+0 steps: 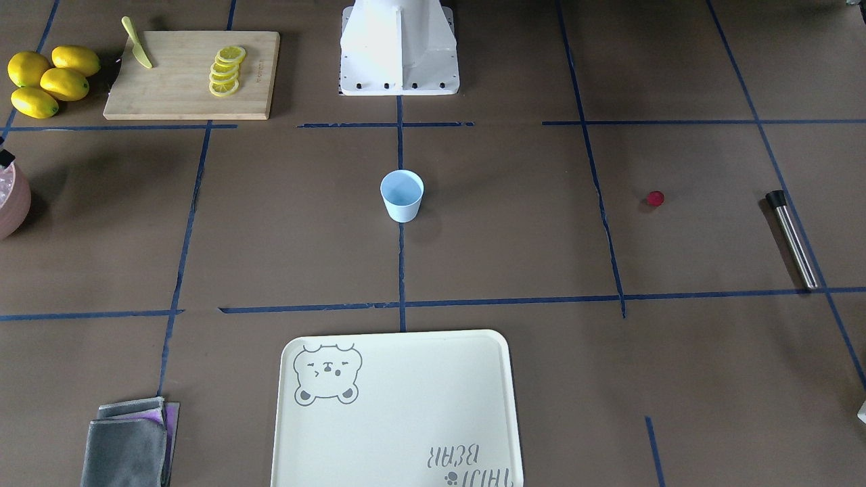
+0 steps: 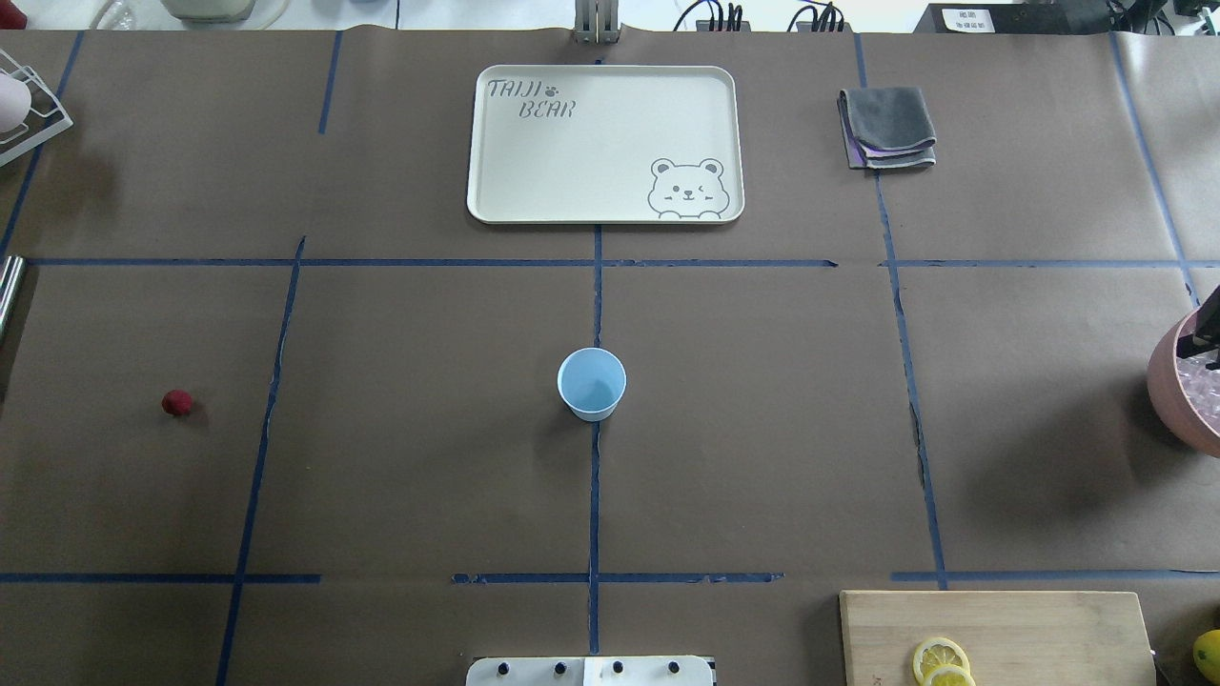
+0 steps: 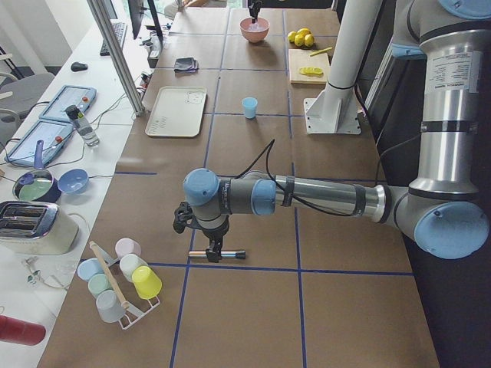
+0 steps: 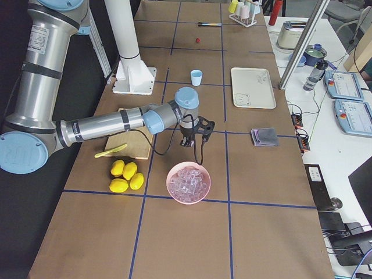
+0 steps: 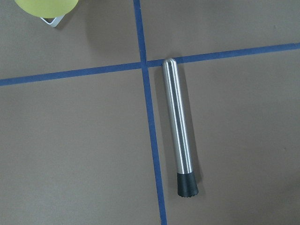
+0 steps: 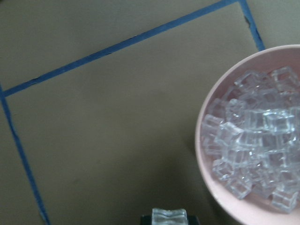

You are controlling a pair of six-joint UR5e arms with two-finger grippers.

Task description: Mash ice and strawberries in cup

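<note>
The light blue cup (image 1: 402, 195) (image 2: 592, 383) stands upright mid-table, and I see nothing inside it. One dark red strawberry (image 1: 654, 198) (image 2: 176, 402) lies on the paper off to my left. Ice (image 6: 255, 145) fills a pink bowl (image 4: 172, 185) on my right. My right gripper (image 6: 169, 218) (image 4: 192, 139) hovers just beside the bowl, shut on one ice cube (image 6: 169, 215). My left gripper (image 3: 215, 247) hangs over a steel muddler (image 5: 180, 136) (image 1: 793, 238). Its fingers show in no close view, so I cannot tell whether it is open or shut.
A cream bear tray (image 2: 604, 143) and a folded grey cloth (image 2: 887, 127) lie at the far side. A cutting board (image 1: 176, 95) with lemon slices (image 1: 226, 70) and a knife (image 1: 137, 44) sits by whole lemons (image 1: 47, 80). A cup rack (image 3: 119, 284) stands past the muddler.
</note>
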